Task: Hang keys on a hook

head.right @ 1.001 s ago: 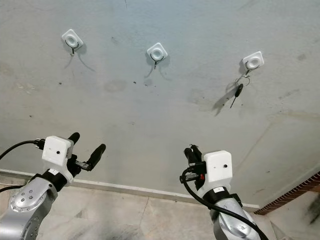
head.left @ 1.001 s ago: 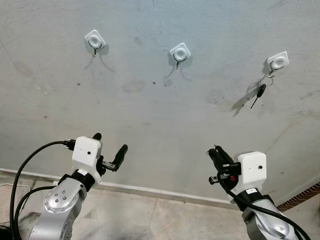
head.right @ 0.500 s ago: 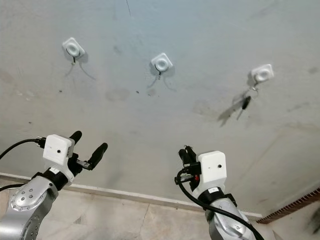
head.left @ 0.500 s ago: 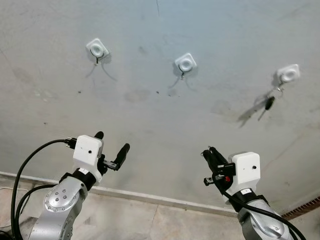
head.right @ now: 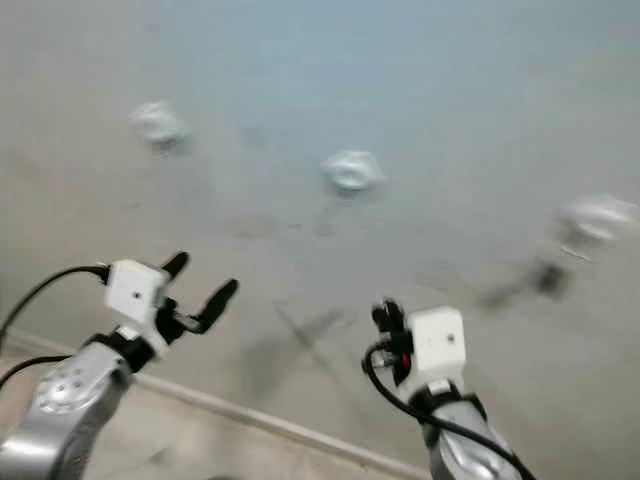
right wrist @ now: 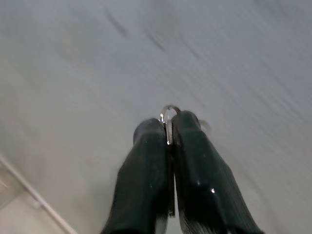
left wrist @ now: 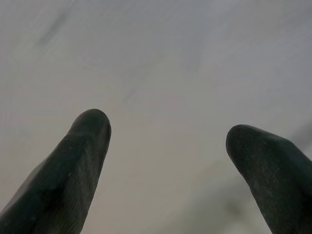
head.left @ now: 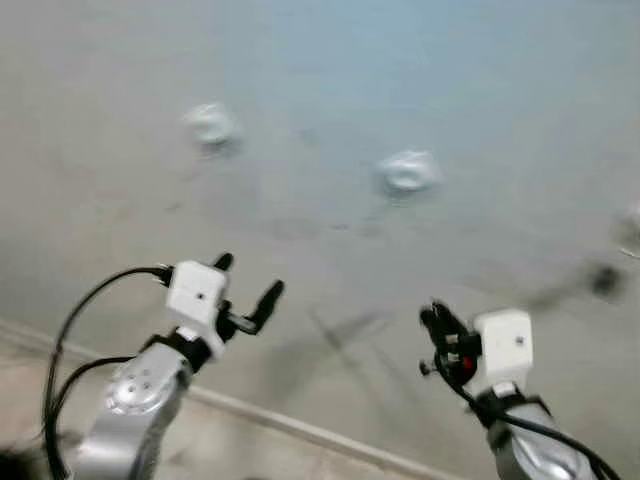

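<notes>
Right wrist view: the right tool (right wrist: 168, 131) is pinched tight on a key ring (right wrist: 168, 113) whose silver loop pokes past the fingertips, while the left tool (head.left: 248, 290) stands spread and empty. With the head views blurred, steadying comes first; then the loop needs lifting over the middle hook (head.left: 407, 172) on the wall (head.left: 320, 80).

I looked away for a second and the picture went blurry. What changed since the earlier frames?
The head camera has swung, so the wall and its hooks have slid across the view and blurred; that is camera motion, not the hooks moving. The right gripper stays shut on a key ring, the left gripper stays open, and the key still hangs at the rightmost hook.
</notes>
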`<state>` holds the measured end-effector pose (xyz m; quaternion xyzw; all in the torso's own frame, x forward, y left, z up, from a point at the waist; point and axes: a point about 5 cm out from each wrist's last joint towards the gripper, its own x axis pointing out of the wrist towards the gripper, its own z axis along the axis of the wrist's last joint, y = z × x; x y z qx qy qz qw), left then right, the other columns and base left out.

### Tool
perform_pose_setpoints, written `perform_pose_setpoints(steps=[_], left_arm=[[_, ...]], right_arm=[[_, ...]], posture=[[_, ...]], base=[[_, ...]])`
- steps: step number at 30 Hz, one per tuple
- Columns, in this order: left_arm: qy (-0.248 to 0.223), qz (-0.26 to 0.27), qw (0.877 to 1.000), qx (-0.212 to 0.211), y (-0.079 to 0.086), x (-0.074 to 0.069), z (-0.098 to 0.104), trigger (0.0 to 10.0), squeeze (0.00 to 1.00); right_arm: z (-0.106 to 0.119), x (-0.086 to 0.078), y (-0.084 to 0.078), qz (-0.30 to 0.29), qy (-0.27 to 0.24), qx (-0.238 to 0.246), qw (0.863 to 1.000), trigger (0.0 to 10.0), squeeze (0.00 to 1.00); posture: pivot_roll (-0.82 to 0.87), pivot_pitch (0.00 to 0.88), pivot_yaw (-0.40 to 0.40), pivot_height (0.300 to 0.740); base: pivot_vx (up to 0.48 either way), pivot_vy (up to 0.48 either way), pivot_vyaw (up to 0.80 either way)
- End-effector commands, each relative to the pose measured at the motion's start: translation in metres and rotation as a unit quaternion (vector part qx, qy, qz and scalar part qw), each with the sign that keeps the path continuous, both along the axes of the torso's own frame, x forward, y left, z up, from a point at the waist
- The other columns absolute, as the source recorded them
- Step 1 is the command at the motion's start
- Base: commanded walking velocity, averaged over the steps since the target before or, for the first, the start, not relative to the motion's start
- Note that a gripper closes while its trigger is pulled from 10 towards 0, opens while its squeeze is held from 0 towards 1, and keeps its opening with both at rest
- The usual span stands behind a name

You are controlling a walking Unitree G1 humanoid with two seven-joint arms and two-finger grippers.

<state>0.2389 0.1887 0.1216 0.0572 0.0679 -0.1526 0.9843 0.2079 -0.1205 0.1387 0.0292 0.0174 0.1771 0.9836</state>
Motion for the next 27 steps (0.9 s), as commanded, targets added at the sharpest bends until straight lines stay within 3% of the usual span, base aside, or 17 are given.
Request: perform_pose_setpoints(steps=[1,18,27], left_arm=[[-0.016,-0.031,0.999,-0.009,-0.017,0.002,0.007,10.0,0.0],[-0.019,-0.03,0.999,0.003,-0.014,0.003,0.009,10.0,0.0],[-0.04,-0.058,0.997,0.017,-0.022,0.009,0.019,10.0,0.0]], right_arm=[[-0.007,-0.005,-0.013,-0.024,0.015,-0.017,0.999,10.0,0.0],[0.008,0.004,-0.001,-0.017,-0.023,-0.011,1.0,10.0,0.0],[0.034,0.02,0.02,0.02,-0.073,0.01,0.997,10.0,0.0]], posture=[[0.15,0.033,-0.044,0.74],[0.17,0.045,-0.032,0.74],[0.18,0.046,-0.022,0.74]], base=[[0.0,0.0,0.0],[0.0,0.0,0.0],[0.0,0.0,0.0]])
